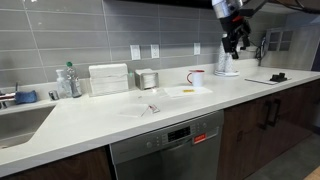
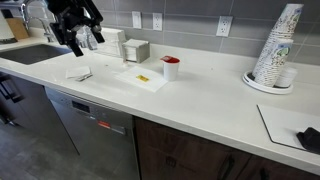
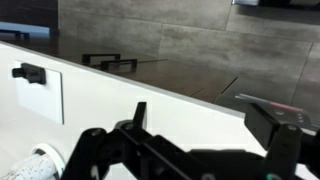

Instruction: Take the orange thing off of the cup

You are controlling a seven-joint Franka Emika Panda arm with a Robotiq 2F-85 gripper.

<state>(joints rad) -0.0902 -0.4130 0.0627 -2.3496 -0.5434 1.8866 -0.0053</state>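
claw [image 2: 85,42]: one, spread wide, empty | cup [image 2: 171,69]: one | orange thing [image 2: 170,60]: one, on white sheet beside cup

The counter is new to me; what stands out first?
A gripper hangs high above the counter, open and empty. A white mug with red trim stands mid-counter, a small orange piece lying on the white sheet beside it. A tall stack of cups stands farther along.

Exterior views overlook one countertop [image 1: 100,118] from opposite ends; wrist view nearer.
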